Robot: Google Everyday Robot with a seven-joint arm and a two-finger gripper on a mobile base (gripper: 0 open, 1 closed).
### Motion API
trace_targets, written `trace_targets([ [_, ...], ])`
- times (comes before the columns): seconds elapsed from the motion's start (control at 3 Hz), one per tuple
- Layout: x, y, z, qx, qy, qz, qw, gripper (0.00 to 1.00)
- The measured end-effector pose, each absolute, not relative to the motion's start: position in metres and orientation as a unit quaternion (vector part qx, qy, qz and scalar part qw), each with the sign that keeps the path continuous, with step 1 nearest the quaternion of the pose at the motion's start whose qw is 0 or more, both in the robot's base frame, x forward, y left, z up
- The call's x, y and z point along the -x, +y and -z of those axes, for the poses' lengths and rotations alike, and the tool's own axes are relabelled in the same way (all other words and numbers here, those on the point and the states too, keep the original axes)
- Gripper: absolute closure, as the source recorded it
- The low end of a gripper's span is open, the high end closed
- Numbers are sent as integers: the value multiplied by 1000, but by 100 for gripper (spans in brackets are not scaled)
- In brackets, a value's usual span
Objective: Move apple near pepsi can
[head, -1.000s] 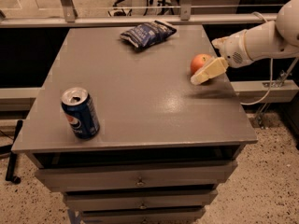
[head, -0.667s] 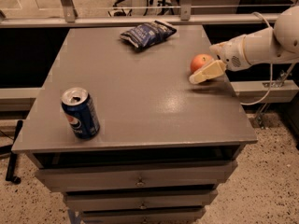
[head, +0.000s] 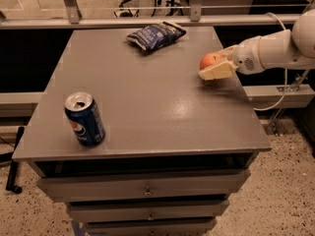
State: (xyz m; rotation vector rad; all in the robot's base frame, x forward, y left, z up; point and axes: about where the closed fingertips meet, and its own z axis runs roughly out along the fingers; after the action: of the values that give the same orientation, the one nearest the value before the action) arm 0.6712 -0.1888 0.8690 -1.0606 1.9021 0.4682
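Observation:
The red-orange apple (head: 208, 60) is at the right side of the grey table (head: 147, 107), toward the back. My gripper (head: 211, 65) reaches in from the right on a white arm. Its cream fingers (head: 217, 72) sit on both sides of the apple and are closing on it, while it still rests on the tabletop. The dark blue pepsi can (head: 84, 119) stands upright near the front left corner, far from the apple and the gripper.
A dark blue crinkled chip bag (head: 154, 35) lies at the back middle of the table. The table has drawers (head: 145, 191) below its front edge. A railing (head: 147, 19) runs behind the table. The floor is visible on the right.
The gripper has shifted slightly and is closing on the apple, which has barely moved. The can and the chip bag have not moved.

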Motion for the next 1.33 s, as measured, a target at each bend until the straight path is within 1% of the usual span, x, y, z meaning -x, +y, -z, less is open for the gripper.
trace_targets([
  [0.33, -651, -178, -895, 432, 750, -207, 456, 100],
  [0.67, -651, -178, -895, 432, 750, -207, 456, 100],
  [1.0, -640, -155, -902, 439, 735, -227, 464, 100],
  [1.33, -599, -82, -914, 482, 687, -284, 463, 100],
])
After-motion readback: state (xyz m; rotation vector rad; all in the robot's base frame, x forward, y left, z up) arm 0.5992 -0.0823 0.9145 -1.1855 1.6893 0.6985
